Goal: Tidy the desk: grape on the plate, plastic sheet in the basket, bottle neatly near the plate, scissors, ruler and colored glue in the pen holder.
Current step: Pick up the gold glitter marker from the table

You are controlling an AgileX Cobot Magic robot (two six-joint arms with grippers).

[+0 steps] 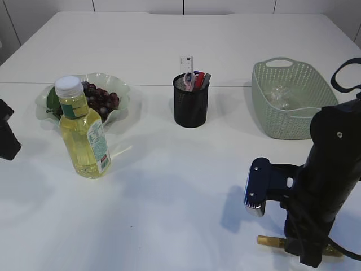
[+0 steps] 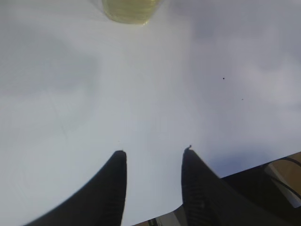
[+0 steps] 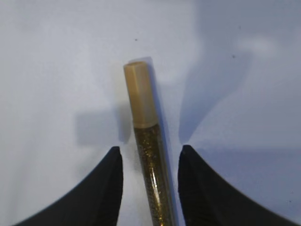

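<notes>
Right of pen holder [image 1: 190, 101], I see right gripper [image 3: 148, 153] jaws apart, straddling glitter glue [image 3: 146, 141]; left gripper [image 2: 154, 153] jaws apart, empty.

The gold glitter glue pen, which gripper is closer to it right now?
Right. The right gripper straddles the glue pen, jaws open on either side of it. The left gripper is across the table near the bottle, with nothing between its jaws.

glue pen [image 3: 149, 160] btm cut off | bottle [image 2: 131, 10] only base vis | left hand [image 1: 8, 138] mostly off-frame
</notes>
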